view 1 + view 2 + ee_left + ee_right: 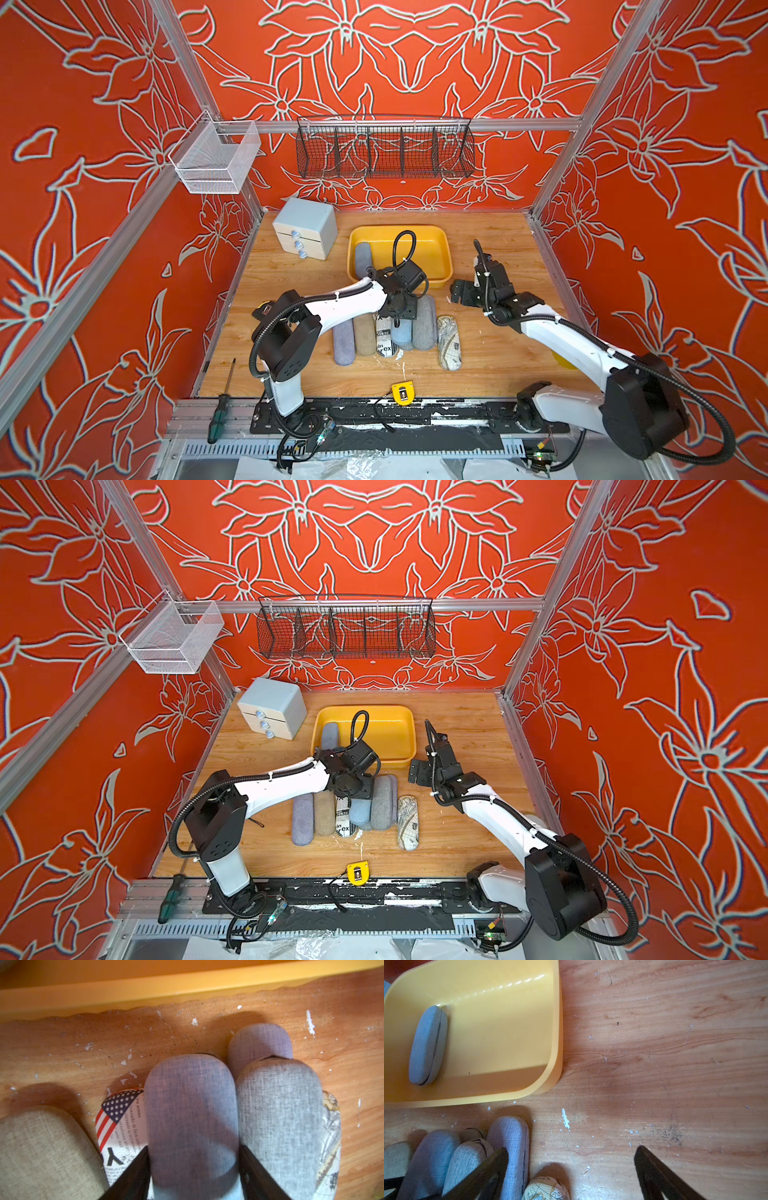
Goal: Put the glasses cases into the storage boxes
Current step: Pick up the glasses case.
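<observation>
Several glasses cases lie side by side on the wooden table: lavender (343, 343), tan (365, 334), newsprint (384, 338), light blue (402, 334), grey (424, 322) and map-printed (449, 343). My left gripper (401, 309) is down on the row. In the left wrist view its jaws (193, 1148) press both sides of the light blue case (191, 1105), between the newsprint case (122, 1126) and the grey case (278, 1115). The yellow storage box (446, 249) holds one blue-grey case (428, 1045). My right gripper (572, 1150) hovers open over bare wood beside the map-printed case (546, 1188).
A pale drawer cabinet (305, 228) stands left of the box. A yellow tape measure (402, 394) lies at the table's front edge, and a screwdriver (222, 403) at the front left. A black wire basket (384, 147) and a white mesh basket (216, 160) hang on the frame.
</observation>
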Available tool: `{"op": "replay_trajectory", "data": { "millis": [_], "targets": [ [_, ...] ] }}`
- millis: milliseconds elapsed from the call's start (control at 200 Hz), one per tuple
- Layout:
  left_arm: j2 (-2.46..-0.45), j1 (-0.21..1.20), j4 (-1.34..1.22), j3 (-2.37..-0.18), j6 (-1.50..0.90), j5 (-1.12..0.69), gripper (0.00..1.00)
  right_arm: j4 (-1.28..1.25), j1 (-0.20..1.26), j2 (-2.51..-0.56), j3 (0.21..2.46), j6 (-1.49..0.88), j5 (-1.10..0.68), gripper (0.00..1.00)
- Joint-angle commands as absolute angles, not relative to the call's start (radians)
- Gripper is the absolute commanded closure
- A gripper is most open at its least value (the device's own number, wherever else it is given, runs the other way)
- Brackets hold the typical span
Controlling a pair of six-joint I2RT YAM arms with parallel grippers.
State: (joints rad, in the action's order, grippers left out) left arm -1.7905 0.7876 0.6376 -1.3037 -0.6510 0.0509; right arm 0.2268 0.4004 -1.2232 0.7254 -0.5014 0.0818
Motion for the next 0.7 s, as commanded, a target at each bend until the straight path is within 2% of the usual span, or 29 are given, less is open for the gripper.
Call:
{"op": "replay_trajectory", "data": {
  "millis": [0,60,140,275,696],
  "targets": [
    [-1.826,0.801,0.669,-1.317,-0.651,0.061,0.34,0.218,0.394,-1.231,0.706,-0.503,0.08,0.03],
    [-1.831,0.801,0.67,-1.322,-0.649,0.061,0.3,0.217,0.394,-1.232,0.706,-0.503,0.079,0.03],
    [-1.837,0.801,0.678,-1.328,-0.647,0.061,0.3,0.215,0.393,-1.232,0.707,-0.503,0.078,0.03],
    [-1.835,0.801,0.683,-1.33,-0.652,0.064,0.37,0.213,0.391,-1.235,0.707,-0.503,0.077,0.03],
    [-1.758,0.8,0.764,-1.393,-0.635,0.102,0.44,0.205,0.386,-1.243,0.707,-0.507,0.071,0.03]
  ]
}}
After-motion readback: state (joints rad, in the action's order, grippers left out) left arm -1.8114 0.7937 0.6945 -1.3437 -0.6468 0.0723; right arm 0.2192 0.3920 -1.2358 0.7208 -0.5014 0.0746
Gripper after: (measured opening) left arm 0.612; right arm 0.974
